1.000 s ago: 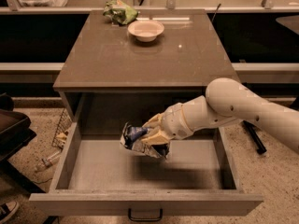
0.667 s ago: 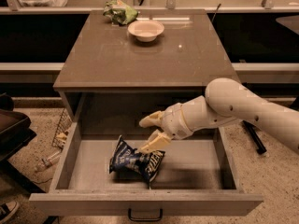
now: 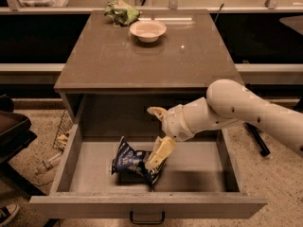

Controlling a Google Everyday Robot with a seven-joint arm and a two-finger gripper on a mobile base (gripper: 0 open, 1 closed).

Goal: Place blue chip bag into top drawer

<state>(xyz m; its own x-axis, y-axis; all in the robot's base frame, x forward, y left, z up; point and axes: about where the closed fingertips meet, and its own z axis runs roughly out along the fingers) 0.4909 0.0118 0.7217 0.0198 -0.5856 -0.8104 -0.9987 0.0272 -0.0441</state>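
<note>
The blue chip bag (image 3: 129,160) lies crumpled on the floor of the open top drawer (image 3: 94,174), left of centre. The drawer is pulled out, with its dark handle (image 3: 147,218) at the front panel's middle. My gripper (image 3: 158,134) hangs over the drawer just right of the bag. It is open: one finger (image 3: 155,111) points up and left, the other finger (image 3: 160,152) reaches down and overlaps the bag's right edge. The bag rests on the drawer floor and is not clamped.
A white bowl (image 3: 147,30) and a green wrinkled bag (image 3: 121,11) sit at the back of the cabinet top (image 3: 151,60). My white arm (image 3: 246,110) comes in from the right over the drawer's right wall. Clutter and a wire basket (image 3: 61,134) lie on the floor at the left.
The gripper held the bag above the drawer, then opened. The bag dropped to the drawer floor and settled left of centre. The gripper has stayed at about the same height and spread its fingers.
</note>
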